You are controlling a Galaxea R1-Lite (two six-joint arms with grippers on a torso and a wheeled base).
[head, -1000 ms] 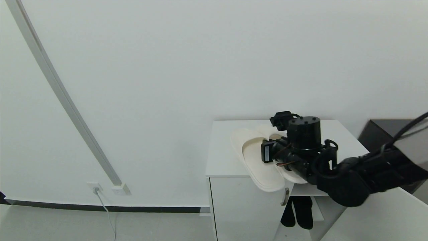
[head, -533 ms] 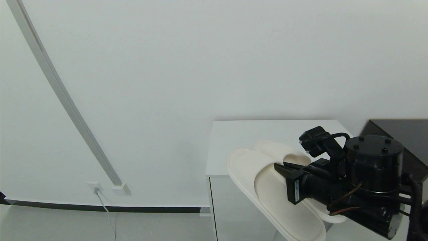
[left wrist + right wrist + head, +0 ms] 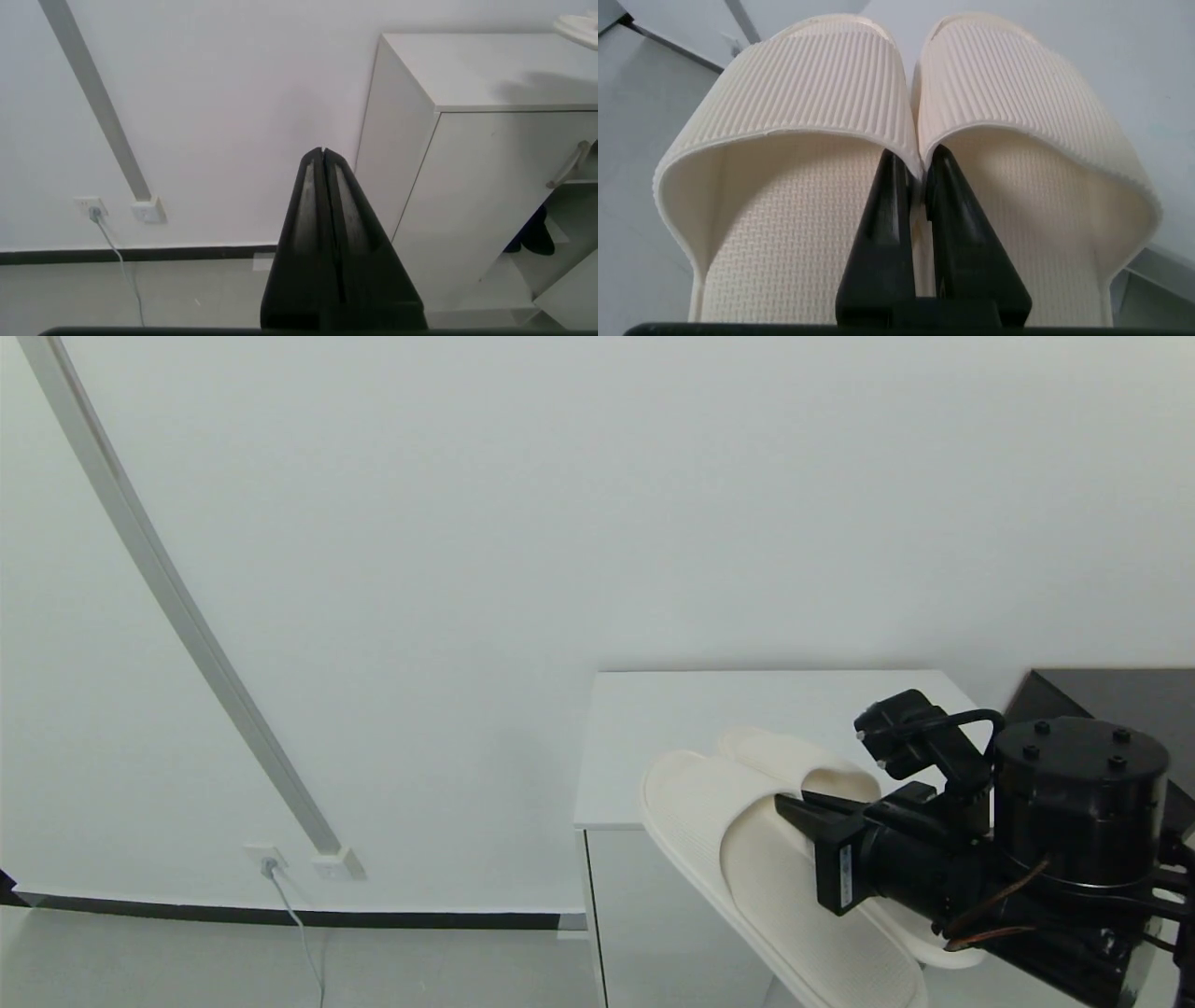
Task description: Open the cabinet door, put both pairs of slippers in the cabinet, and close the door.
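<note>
A pair of cream slippers [image 3: 747,840] hangs in front of the white cabinet [image 3: 747,709], clear of its top, tilted down. My right gripper [image 3: 803,812] is shut on the pair. In the right wrist view its fingers [image 3: 896,205] pinch the touching inner edges of the two slippers [image 3: 803,112]. A pair of black slippers [image 3: 537,233] sits inside the cabinet's [image 3: 458,187] open right side, beside the shut left door with its handle [image 3: 567,164]. My left gripper [image 3: 322,154] is shut and empty, off to the cabinet's left.
A dark piece of furniture [image 3: 1102,691] stands right of the cabinet. A grey conduit [image 3: 168,588] runs down the wall to a socket [image 3: 266,859] with a cable. Open floor lies left of the cabinet.
My right gripper has lifted the cream slippers off the cabinet top and drawn them forward and to the right, nearer the camera. In the last half second it moved only slightly.
</note>
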